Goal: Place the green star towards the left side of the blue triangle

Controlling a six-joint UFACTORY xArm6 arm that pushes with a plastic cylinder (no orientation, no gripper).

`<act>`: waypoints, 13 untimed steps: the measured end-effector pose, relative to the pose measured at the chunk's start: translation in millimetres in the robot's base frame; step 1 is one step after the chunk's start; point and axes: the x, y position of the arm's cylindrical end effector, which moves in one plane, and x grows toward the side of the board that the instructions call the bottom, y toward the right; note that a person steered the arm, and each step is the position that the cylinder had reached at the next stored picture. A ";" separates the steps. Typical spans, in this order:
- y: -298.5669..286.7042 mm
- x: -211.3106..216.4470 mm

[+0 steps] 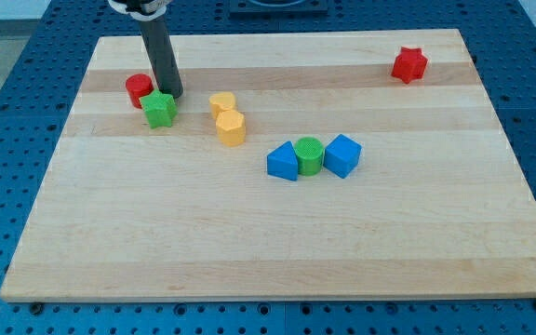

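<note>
The green star point(158, 109) lies at the board's upper left. The blue triangle point(284, 161) lies near the board's middle, well to the right of and below the star. My tip point(171, 94) rests just above and to the right of the green star, touching or nearly touching it. A red cylinder point(139, 89) sits just left of the rod, above and left of the star.
A green cylinder point(309, 155) touches the blue triangle's right side, and a blue cube point(342, 154) touches the cylinder's right. Two yellow blocks point(222, 102) point(231, 127) lie between the star and the triangle. A red star point(409, 64) lies at the upper right. The wooden board point(277, 251) sits on a blue perforated table.
</note>
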 end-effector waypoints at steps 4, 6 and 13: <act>-12.5 40.7; -71.9 98.7; 42.7 140.3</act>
